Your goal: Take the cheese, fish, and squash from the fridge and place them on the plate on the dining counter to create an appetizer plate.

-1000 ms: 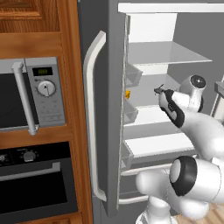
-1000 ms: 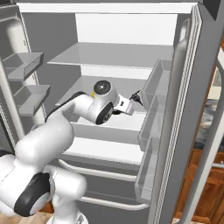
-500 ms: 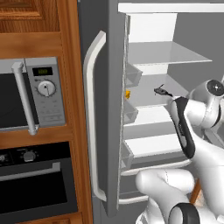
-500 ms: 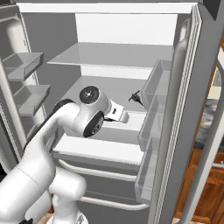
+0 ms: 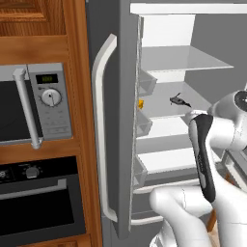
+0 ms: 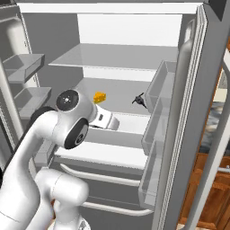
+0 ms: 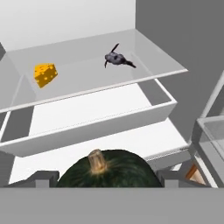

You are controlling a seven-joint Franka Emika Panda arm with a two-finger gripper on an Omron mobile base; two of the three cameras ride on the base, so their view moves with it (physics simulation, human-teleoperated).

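The squash [image 7: 107, 170] is grasped between the widely spread jaws of the gripper [image 7: 107, 177], stem outward, clear of the fridge [image 6: 188, 117], while cheese [image 7: 45, 74] and fish [image 7: 116, 59] lie well apart on the middle shelf [image 7: 87, 83].

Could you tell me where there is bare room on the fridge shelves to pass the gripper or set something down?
The fridge top shelf looks bare. On the middle shelf, a free patch lies between the cheese and the fish. It is crowded low down, where the squash sits between the gripper's fingertips.
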